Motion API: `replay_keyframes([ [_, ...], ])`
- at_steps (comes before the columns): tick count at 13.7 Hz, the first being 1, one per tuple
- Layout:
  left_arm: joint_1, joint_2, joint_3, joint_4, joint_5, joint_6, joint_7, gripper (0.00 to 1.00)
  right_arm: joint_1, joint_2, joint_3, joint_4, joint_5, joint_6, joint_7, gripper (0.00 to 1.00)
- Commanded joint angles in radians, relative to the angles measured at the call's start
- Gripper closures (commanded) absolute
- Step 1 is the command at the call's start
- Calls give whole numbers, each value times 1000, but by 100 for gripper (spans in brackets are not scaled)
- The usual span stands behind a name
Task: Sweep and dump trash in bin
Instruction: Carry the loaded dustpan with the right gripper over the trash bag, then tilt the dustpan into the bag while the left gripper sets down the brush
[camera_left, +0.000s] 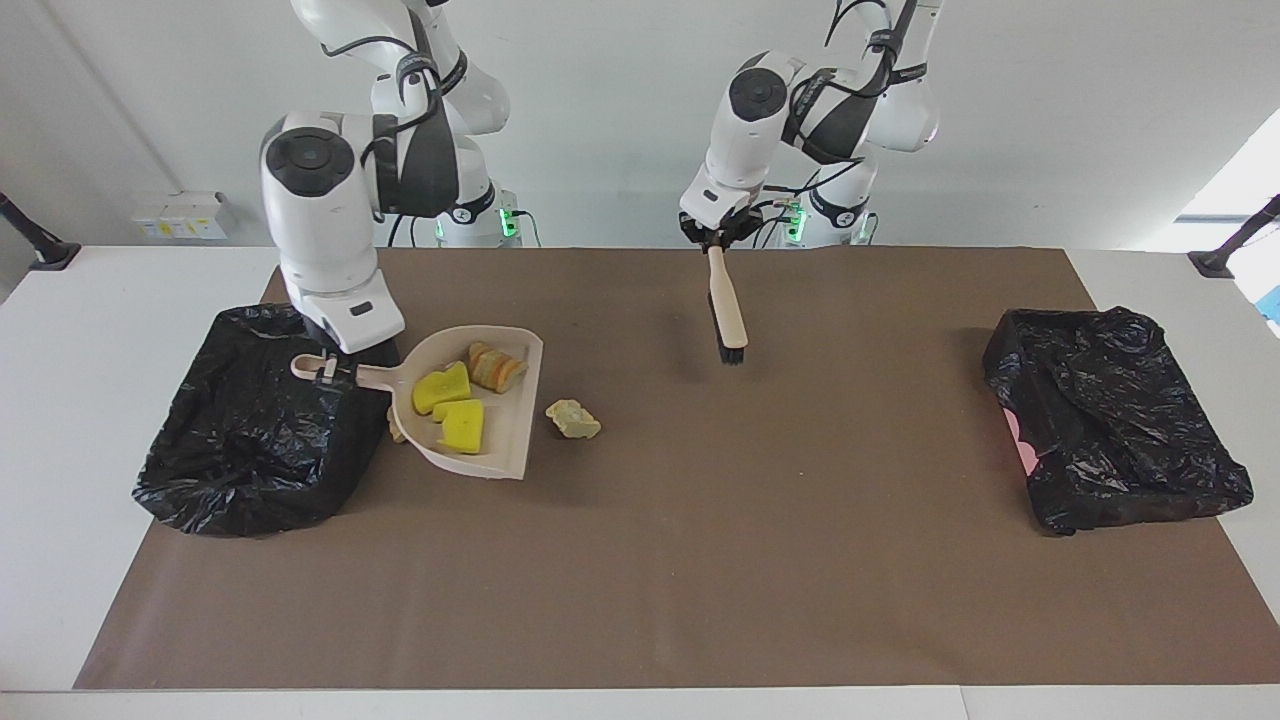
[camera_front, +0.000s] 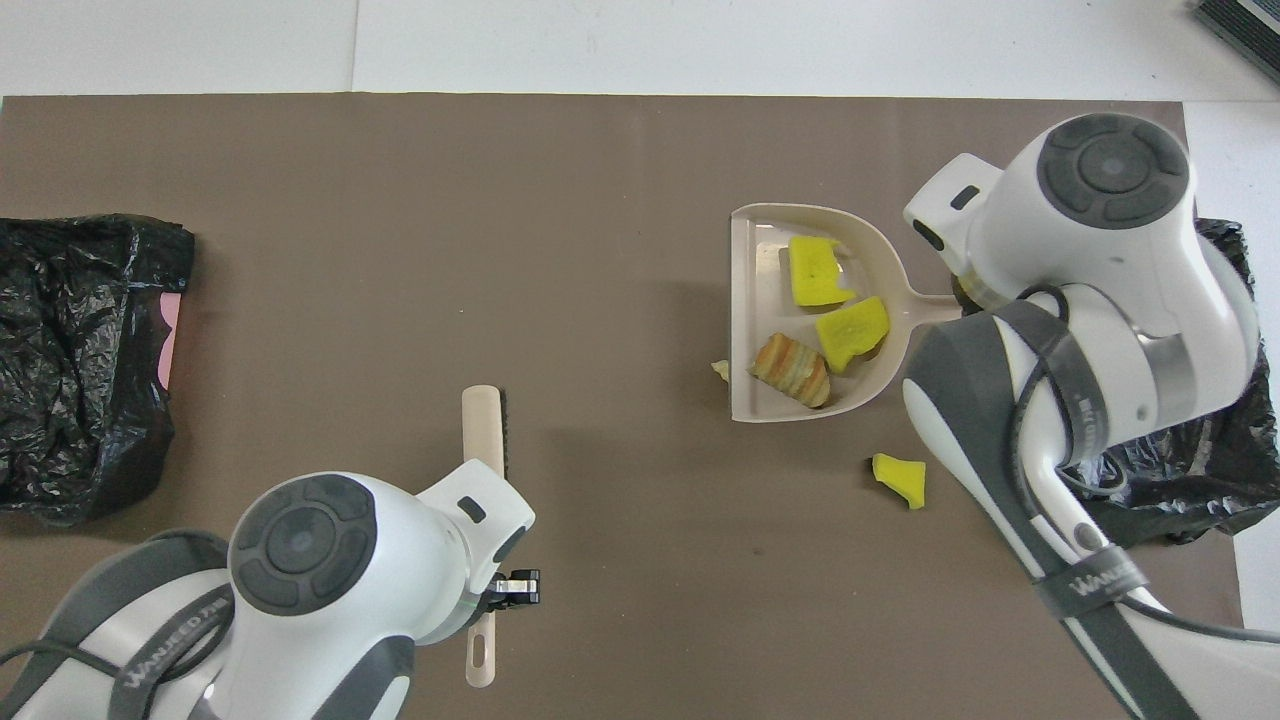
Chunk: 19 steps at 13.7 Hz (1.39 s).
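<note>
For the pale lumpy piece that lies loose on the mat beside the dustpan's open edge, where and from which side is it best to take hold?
Probably from straight above, with the pincer closing across the middle of the pale lump, over its shorter width. It lies low on the mat and is longer along the table than across it. The dustpan is beside it but apart.
</note>
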Motion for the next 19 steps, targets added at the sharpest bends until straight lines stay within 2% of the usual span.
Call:
replay_keyframes([
  [1,-68,38,14,-25,17,68,-56,100,-113,-18,10,10,9,2,-108,100],
  [4,-107,61,14,-68,14,171,-95,100,-233,-19,10,10,-15,5,-177,100],
  [8,-131,73,14,-73,11,186,-109,100,-368,-25,9,1,-94,85,-254,100],
  [11,-139,81,14,-85,6,193,-110,100,-371,-39,7,-28,-269,129,-232,100],
  [13,-139,82,13,-87,5,222,-118,100,-359,-97,9,-135,-404,180,-173,100],
  [15,-141,87,13,-94,5,234,-133,100,-322,-175,9,-265,-558,223,-20,100],
  [18,-141,113,14,-101,5,258,-139,99,-296,-191,7,-280,-660,199,6,100],
  [19,-141,130,14,-101,5,262,-138,94,-304,-191,7,-277,-675,199,6,100],
])
